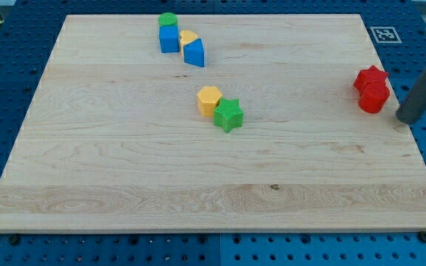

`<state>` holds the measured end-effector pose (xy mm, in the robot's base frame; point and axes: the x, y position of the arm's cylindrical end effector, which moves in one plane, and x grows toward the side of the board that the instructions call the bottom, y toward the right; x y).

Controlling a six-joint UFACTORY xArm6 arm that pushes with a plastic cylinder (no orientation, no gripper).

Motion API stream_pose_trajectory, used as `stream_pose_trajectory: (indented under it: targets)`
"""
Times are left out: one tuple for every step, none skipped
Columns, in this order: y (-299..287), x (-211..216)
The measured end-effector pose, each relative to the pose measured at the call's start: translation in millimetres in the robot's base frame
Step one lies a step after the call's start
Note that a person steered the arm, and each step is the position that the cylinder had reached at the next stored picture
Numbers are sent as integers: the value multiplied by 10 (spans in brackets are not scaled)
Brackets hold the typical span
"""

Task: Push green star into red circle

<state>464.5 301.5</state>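
Observation:
The green star lies near the middle of the wooden board, touching the yellow hexagon at its upper left. The red circle sits near the board's right edge, touching the red star just above it. My tip is at the board's right edge, just right of the red circle and far to the right of the green star.
At the view's top a green circle sits above a blue cube. Beside them are a yellow block and a blue block. A fiducial tag lies off the board's top right corner.

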Motion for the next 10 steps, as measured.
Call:
stream_pose_trajectory:
  targets:
    - [-54,242]
    - [-211,317]
    - [-184,338]
    - [-163,371]
    - [-144,398]
    - [-121,432]
    - [-95,462]
    - [-82,476]
    - [-82,477]
    - [-80,476]
